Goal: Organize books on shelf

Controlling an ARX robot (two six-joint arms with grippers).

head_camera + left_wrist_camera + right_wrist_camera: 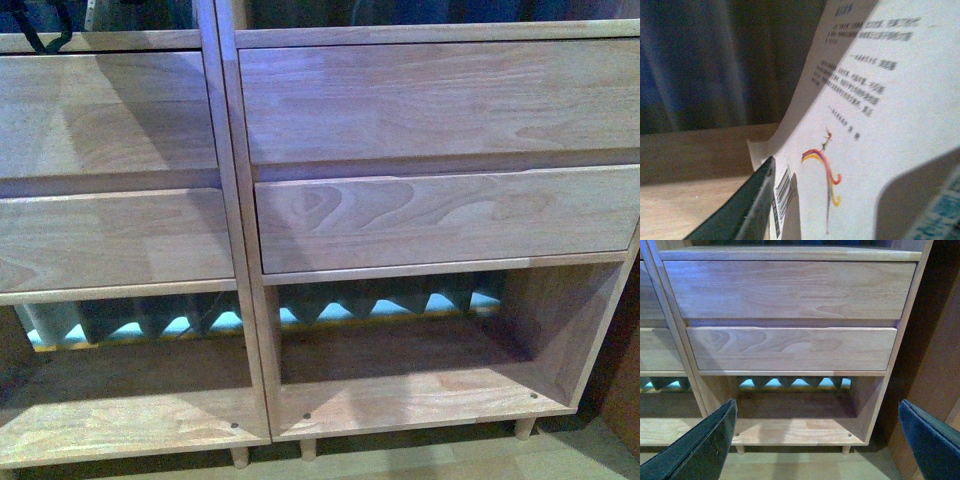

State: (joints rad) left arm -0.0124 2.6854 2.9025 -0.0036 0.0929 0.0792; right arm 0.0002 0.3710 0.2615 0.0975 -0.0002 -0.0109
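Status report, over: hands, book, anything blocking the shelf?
Left hand clamped on book, it seems. Right hand open, empty, facing shelf. Lower cubbies bare, nothing blocking.

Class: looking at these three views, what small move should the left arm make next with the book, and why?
Probably ease the book farther onto the wooden board until it rests there. The left tool seems to grip its cover, which curves down to that board.

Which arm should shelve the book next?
Left. The left gripper holds the book, whose cover fills that wrist view. The right gripper is open and empty, only facing a lower cubby of the shelf.
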